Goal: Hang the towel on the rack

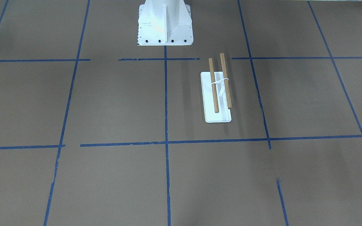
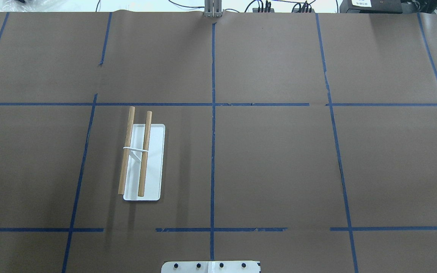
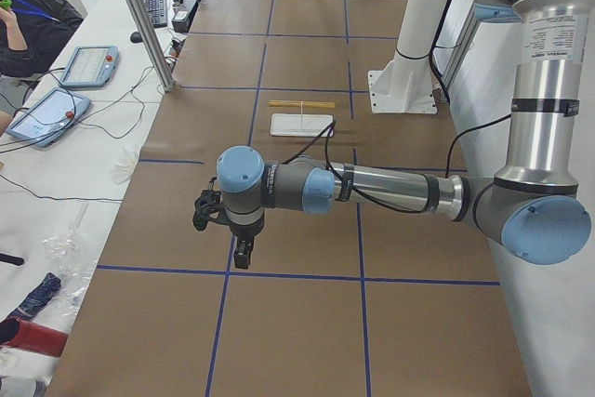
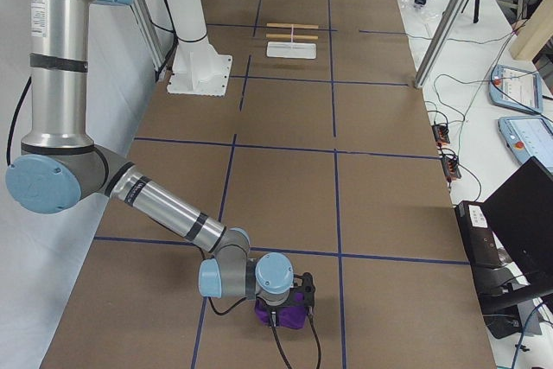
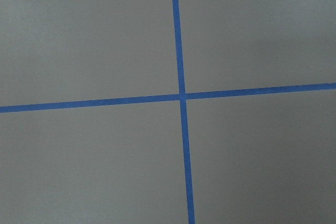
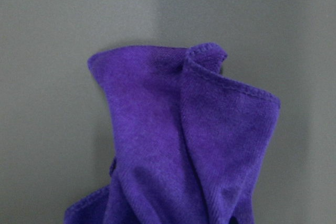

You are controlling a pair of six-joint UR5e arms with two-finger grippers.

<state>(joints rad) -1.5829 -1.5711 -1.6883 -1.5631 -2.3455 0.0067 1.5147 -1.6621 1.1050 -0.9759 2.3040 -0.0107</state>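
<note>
The rack (image 1: 216, 94) stands on the brown table with two wooden dowels over a flat white base; it also shows in the overhead view (image 2: 142, 159) and both side views (image 3: 302, 113) (image 4: 292, 41). The purple towel (image 4: 281, 310) lies bunched at the table's end on my right. It fills the lower middle of the right wrist view (image 6: 178, 145), rising in folds toward the camera. My right gripper (image 4: 291, 298) is down on the towel; its fingers are hidden, so I cannot tell its state. My left gripper (image 3: 243, 256) hangs above bare table at the opposite end; I cannot tell its state.
The white robot pedestal (image 1: 165, 25) stands at the table's robot side, near the rack. Blue tape lines (image 5: 181, 97) grid the brown paper. A metal post (image 3: 139, 16), tablets (image 3: 88, 64), cables and a laptop (image 4: 518, 213) sit along the operators' side.
</note>
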